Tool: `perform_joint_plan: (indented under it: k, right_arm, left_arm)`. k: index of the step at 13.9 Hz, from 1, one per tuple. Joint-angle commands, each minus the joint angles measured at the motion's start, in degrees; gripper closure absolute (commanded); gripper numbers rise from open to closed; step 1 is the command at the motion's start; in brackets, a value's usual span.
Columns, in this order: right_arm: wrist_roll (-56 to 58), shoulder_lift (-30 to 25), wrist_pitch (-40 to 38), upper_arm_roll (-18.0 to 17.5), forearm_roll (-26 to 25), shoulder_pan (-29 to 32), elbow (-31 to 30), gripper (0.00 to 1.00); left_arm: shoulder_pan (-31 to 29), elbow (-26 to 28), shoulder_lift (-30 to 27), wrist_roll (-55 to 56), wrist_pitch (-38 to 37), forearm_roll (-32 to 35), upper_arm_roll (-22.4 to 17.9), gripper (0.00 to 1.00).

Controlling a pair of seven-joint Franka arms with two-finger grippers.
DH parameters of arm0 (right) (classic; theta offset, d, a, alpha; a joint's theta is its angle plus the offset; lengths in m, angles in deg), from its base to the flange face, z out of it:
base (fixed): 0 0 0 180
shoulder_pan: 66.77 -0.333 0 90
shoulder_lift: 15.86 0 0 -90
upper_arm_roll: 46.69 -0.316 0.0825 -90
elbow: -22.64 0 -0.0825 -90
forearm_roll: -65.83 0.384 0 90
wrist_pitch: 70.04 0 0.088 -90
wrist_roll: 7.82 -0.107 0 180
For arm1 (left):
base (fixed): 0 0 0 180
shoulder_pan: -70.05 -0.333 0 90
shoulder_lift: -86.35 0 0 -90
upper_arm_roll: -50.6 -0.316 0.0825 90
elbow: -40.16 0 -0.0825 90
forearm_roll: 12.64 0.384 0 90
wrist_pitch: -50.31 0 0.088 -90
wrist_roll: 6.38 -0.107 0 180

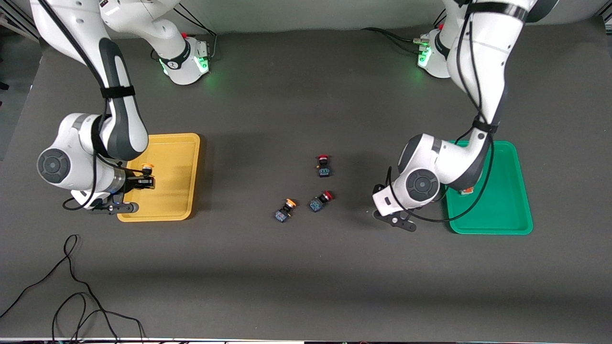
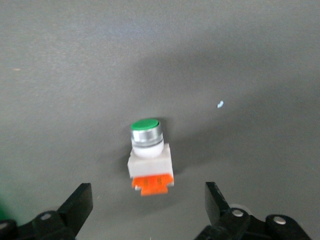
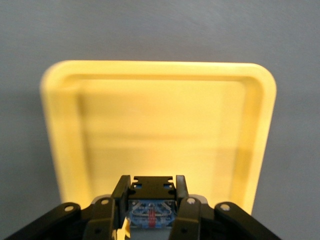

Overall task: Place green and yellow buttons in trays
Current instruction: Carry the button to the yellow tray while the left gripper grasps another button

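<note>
My right gripper point(image 1: 143, 180) is shut on a yellow-capped button point(image 1: 147, 167) with a black-and-blue body point(image 3: 150, 212) and holds it over the yellow tray point(image 1: 184, 143), whose bare floor fills the right wrist view point(image 3: 150, 125). My left gripper point(image 2: 147, 212) is open over the grey table beside the green tray point(image 1: 492, 231), with a green-capped white button with an orange block point(image 2: 149, 157) lying just ahead of its fingers. The left arm's wrist point(image 1: 420, 184) hides that button in the front view. Another white-and-orange button point(image 1: 467, 191) lies in the green tray. A second yellow-capped button point(image 1: 285, 210) lies mid-table.
Two red-capped black-and-blue switches point(image 1: 324, 166) point(image 1: 320, 200) lie mid-table, one right beside the loose yellow button. A black cable point(image 1: 71, 286) loops over the table's corner nearest the front camera at the right arm's end.
</note>
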Motion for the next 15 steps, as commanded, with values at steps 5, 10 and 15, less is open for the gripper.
perform_joint_plan:
  k: [5,10,15]
  right_arm:
    - [6.25,4.26,12.76,0.14,2.13,3.75,-5.07,1.00]
    - [15.10,10.32,17.34,-0.13,15.02,3.75,-5.42,1.00]
    - [18.82,10.43,17.00,-0.22,19.10,2.96,-5.07,0.01]
  left_arm:
    - [0.71,0.73,0.88,4.18,2.48,0.20,-0.79,0.36]
    - [0.89,0.38,0.79,7.97,1.78,0.20,-0.79,0.60]
    - [0.19,-3.56,-5.17,14.39,-7.85,-0.50,-0.79,0.61]
